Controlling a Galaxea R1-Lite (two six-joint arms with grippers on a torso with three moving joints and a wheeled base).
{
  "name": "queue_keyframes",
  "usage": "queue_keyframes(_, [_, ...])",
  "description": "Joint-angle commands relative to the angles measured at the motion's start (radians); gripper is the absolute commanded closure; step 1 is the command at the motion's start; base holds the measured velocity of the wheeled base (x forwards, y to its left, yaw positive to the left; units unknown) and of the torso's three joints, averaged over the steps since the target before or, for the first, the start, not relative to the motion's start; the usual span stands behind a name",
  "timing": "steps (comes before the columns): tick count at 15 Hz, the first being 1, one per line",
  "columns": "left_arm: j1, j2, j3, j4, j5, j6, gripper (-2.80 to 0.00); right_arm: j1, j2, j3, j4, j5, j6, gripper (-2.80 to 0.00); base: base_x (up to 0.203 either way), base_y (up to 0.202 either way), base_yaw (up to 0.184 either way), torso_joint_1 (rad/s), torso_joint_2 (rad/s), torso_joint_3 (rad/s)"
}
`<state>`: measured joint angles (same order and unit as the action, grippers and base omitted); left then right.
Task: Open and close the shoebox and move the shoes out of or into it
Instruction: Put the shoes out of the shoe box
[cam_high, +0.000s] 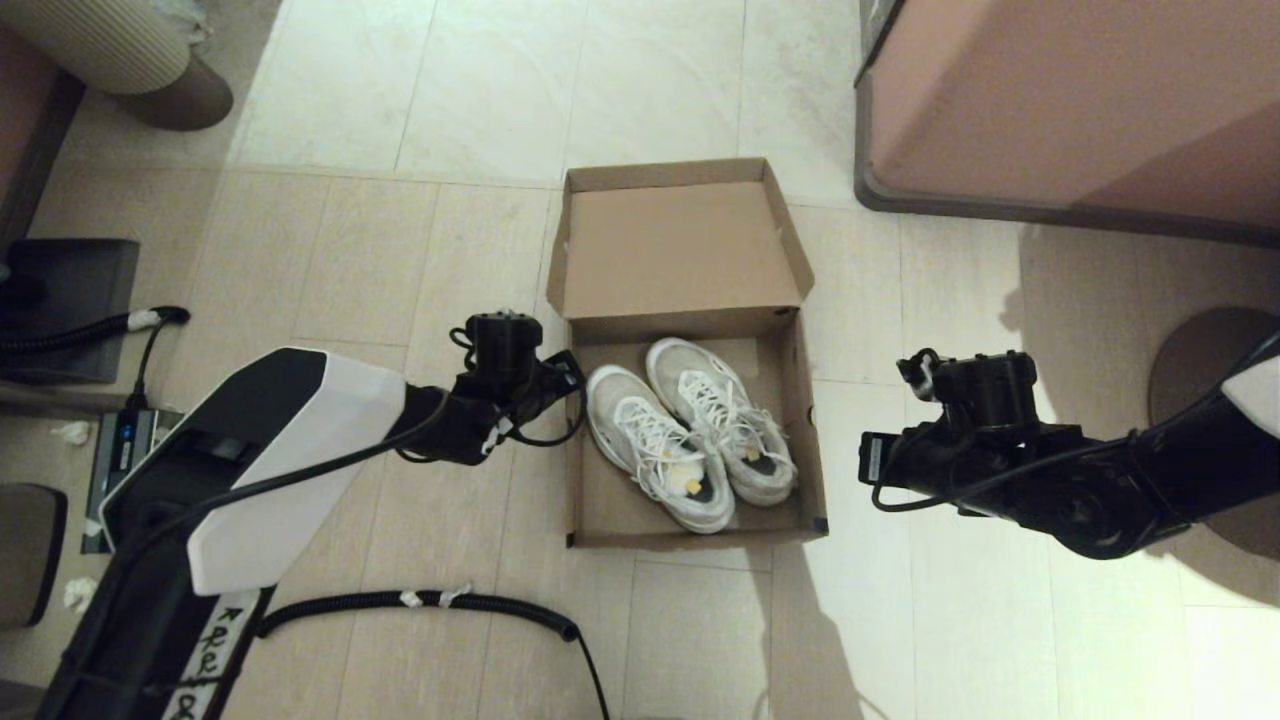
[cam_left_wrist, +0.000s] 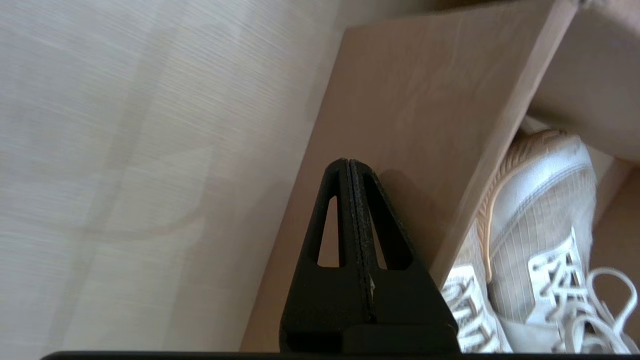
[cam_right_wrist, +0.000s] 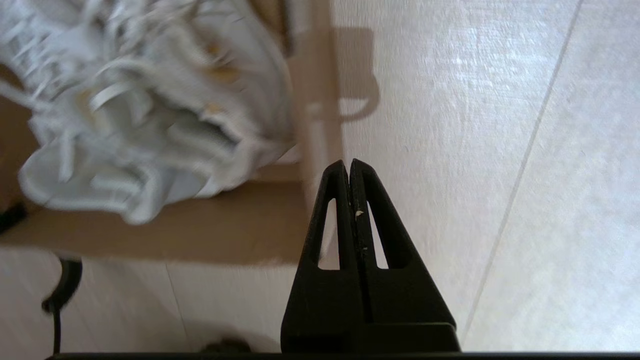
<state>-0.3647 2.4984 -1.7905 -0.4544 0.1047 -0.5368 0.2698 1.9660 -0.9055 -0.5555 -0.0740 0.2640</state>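
Note:
The brown cardboard shoebox (cam_high: 812, 440) stands open on the tiled floor, its hinged lid (cam_high: 680, 245) leaning back on the far side. Both white-and-grey mesh shoes (cam_high: 690, 430) lie side by side inside it, toes pointing to the far left. My left gripper (cam_high: 572, 375) is shut and empty, hovering just outside the box's left wall (cam_left_wrist: 410, 125), with a shoe (cam_left_wrist: 540, 210) beyond that wall. My right gripper (cam_high: 868, 462) is shut and empty over the floor, just right of the box's near right corner. In the right wrist view, the gripper (cam_right_wrist: 348, 162) is beside the box wall (cam_right_wrist: 200, 235) and shoes (cam_right_wrist: 150, 115).
A large pinkish piece of furniture (cam_high: 1070, 100) stands at the far right. A round dark base (cam_high: 1210, 400) sits behind the right arm. A black corrugated cable (cam_high: 430, 600) crosses the near floor, and a power strip (cam_high: 125, 440) lies at the left.

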Motion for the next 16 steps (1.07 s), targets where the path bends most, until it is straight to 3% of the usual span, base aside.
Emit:
queue_keyframes(1, [-0.011, 0.013, -0.016, -0.001, 0.002, -0.003, 0.00, 0.001, -0.073, 0.056, -0.002, 0.000, -0.033, 0.00, 0.000, 0.000, 0.000, 0.000, 0.00, 0.000])
queue_keyframes(3, [-0.001, -0.016, -0.003, -0.003, 0.008, -0.005, 0.00, 0.009, -0.076, 0.082, -0.007, -0.001, -0.131, 0.00, 0.000, 0.000, 0.000, 0.000, 0.00, 0.000])
queue_keyframes(7, [0.029, -0.102, 0.020, -0.008, 0.038, -0.012, 0.00, 0.050, -0.007, 0.041, -0.007, 0.010, -0.159, 0.00, 0.000, 0.000, 0.000, 0.000, 0.00, 0.000])
queue_keyframes(8, [0.039, -0.132, 0.041, -0.010, 0.040, -0.019, 0.00, 0.067, 0.013, 0.036, -0.010, 0.012, -0.164, -2.80, 0.000, 0.000, 0.000, 0.000, 0.00, 0.000])
queue_keyframes(12, [0.066, -0.268, 0.195, -0.016, 0.054, -0.039, 0.00, 0.167, 0.072, 0.006, -0.030, 0.057, -0.164, -2.80, 0.000, 0.000, 0.000, 0.000, 0.00, 0.000])
queue_keyframes(16, [0.126, -0.323, 0.286, -0.060, 0.071, -0.045, 0.00, 0.232, 0.227, -0.135, -0.098, 0.042, -0.187, -2.80, 0.000, 0.000, 0.000, 0.000, 0.00, 0.000])
